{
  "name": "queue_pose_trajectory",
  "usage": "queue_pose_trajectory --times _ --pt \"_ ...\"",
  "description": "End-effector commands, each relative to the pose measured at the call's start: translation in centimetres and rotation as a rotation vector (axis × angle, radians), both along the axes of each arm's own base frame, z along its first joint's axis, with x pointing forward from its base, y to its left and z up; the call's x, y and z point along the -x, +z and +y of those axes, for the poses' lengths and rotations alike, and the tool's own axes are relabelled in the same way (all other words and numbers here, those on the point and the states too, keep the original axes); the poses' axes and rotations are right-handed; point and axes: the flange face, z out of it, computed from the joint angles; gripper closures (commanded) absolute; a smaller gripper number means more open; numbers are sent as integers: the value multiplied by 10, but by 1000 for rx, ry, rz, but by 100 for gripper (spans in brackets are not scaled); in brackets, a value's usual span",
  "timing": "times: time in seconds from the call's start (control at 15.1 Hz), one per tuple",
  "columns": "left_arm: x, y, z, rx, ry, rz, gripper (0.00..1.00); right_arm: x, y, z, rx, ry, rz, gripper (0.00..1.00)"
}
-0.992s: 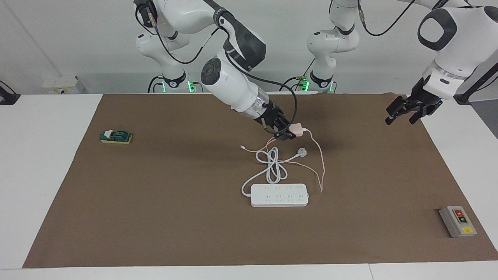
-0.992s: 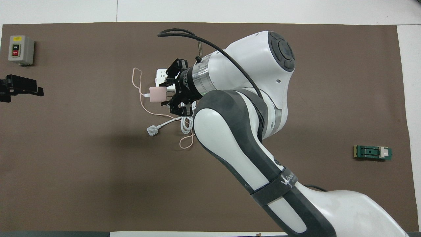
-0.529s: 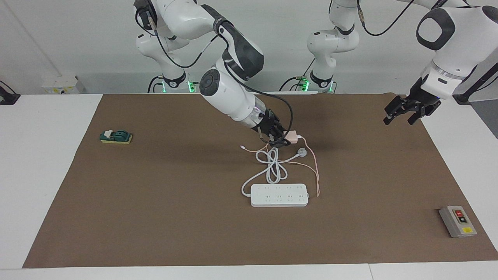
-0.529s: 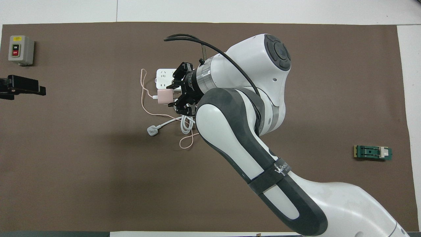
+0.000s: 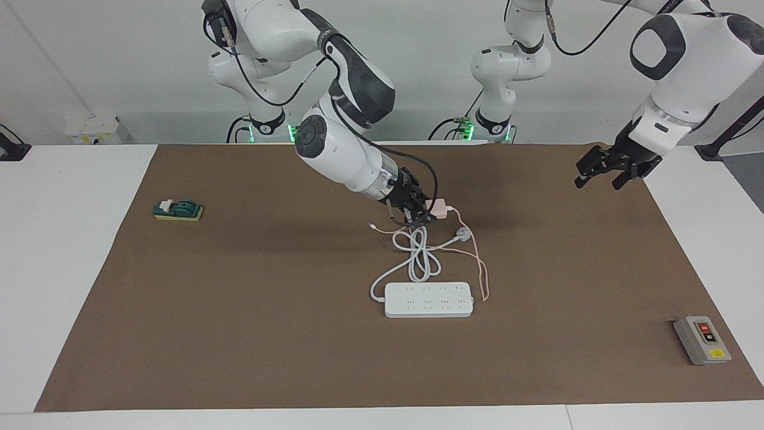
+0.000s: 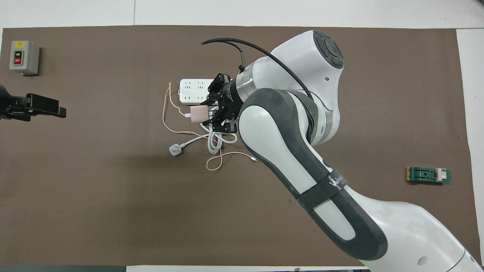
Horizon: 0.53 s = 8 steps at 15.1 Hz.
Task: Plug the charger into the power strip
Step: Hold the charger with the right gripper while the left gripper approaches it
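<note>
1. My right fingers (image 5: 425, 214) (image 6: 211, 113) clamp the small pale pink cube-shaped charger (image 5: 439, 209) (image 6: 199, 113), held in the air over the coiled thick white cord (image 5: 418, 257).
2. Its thin pink cable (image 5: 480, 263) (image 6: 166, 109) trails down onto the brown table (image 5: 239, 328).
3. The long flat white power strip (image 5: 428, 300) (image 6: 194, 90) lies on the table, farther from me than the coil.
4. My left fingers (image 5: 601, 174) (image 6: 41, 107) hang spread apart over the table's left-arm end.
</note>
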Motion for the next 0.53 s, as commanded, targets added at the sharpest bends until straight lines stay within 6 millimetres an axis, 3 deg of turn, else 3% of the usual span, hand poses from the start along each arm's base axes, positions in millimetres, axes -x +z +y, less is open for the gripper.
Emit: queue_pose_trajectory --times 0.0,0.33,0.46 --pt "-5 -21 -7 176 24 51 0 -2 3 2 -21 17 -6 100" --pt "-18 -47 -8 518 122 119 0 -1 4 3 -22 18 -9 100" --pt "-19 -65 -12 679 77 100 0 -2 3 3 -23 17 -10 100"
